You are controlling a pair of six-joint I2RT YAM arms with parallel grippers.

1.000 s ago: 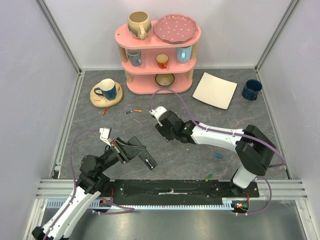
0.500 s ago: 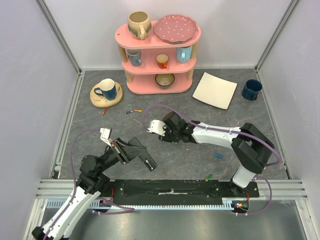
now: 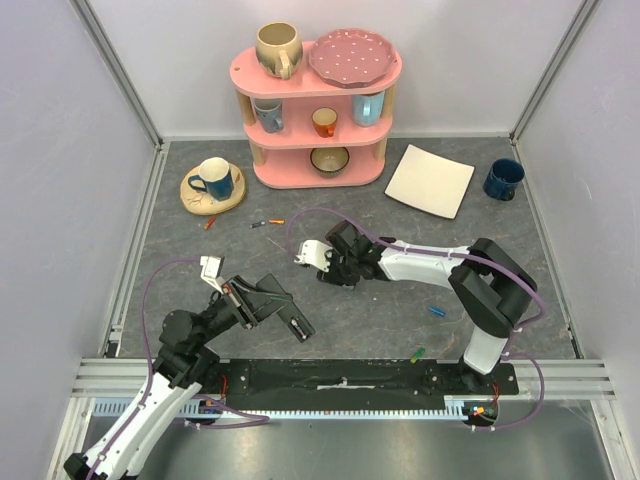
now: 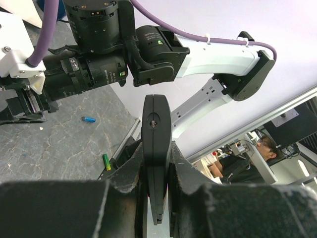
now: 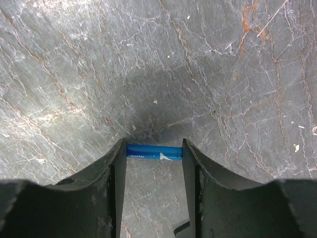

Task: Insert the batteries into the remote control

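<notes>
The right gripper (image 5: 153, 157) is partly closed on a slim blue cylindrical battery (image 5: 153, 151). It pinches the cell end to end, so that it spans the gap between the two black fingers (image 5: 118, 168) over the grey marbled table (image 5: 223, 74). The left gripper (image 4: 156, 171) is clamped on the broad faces of the long black plastic remote control (image 4: 156, 134), holding it raised near the table's front, close to the right arm's wrist.

The step in hand looks like setting the cell down on the table to regrip it. Because the fingers cover both ends, seating it will likely need a slanted entry or a regrip by the body. The bay's facing cannot be told from the left wrist view, so polarity and alignment want checking first.

Bare table lies between the arms. A second blue battery (image 3: 437, 310) and a green battery (image 3: 417, 353) lie off to the right, well apart from that spot. The pink three-tier shelf (image 3: 290, 180) stands far back. The aluminium rail (image 3: 130, 378) runs well below the left gripper, leaving room to retreat.
</notes>
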